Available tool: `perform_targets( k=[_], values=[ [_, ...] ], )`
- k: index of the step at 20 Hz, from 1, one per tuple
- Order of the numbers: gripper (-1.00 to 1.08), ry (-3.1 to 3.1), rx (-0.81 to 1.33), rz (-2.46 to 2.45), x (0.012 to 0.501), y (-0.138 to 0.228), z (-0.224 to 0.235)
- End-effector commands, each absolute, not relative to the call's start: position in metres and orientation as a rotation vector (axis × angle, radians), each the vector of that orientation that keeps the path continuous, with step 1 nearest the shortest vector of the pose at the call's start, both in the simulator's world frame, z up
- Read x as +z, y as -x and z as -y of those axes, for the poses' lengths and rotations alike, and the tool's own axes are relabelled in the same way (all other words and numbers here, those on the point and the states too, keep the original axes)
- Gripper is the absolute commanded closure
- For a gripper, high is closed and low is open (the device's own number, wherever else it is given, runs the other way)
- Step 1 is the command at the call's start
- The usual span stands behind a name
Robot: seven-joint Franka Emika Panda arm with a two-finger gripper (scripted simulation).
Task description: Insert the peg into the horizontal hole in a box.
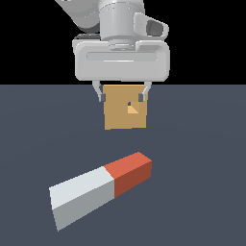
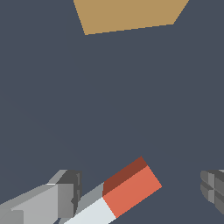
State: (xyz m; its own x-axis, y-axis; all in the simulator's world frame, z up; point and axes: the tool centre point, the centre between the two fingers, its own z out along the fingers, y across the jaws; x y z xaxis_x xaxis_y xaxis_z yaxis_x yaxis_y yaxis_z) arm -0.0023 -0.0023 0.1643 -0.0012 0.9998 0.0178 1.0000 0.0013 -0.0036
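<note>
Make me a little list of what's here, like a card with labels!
peg: long bar, grey-white with a red end, lying loose on the dark grey floor
box: flat tan square block, standing beyond the peg
hole: small square opening, orange inside, empty
pincer: grey pincer, open, holding nothing, raised above the floor

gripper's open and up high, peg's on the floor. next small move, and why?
Probably descend toward the peg, centring the open gripper over its grey-white part. It holds nothing, the peg lies flat and untouched, apart from the box, and the wrist view shows the peg off-centre, nearer one finger.
</note>
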Motion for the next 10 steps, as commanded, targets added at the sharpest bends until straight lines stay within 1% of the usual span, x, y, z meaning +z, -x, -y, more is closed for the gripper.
perform_targets(
  k=[1, 10],
  values=[
    [-0.92, 2.209, -0.016, 2.212, 0.164, 0.002, 0.002],
    [-0.92, 2.300, -0.014, 2.120, 0.156, 0.002, 0.016]
  ],
)
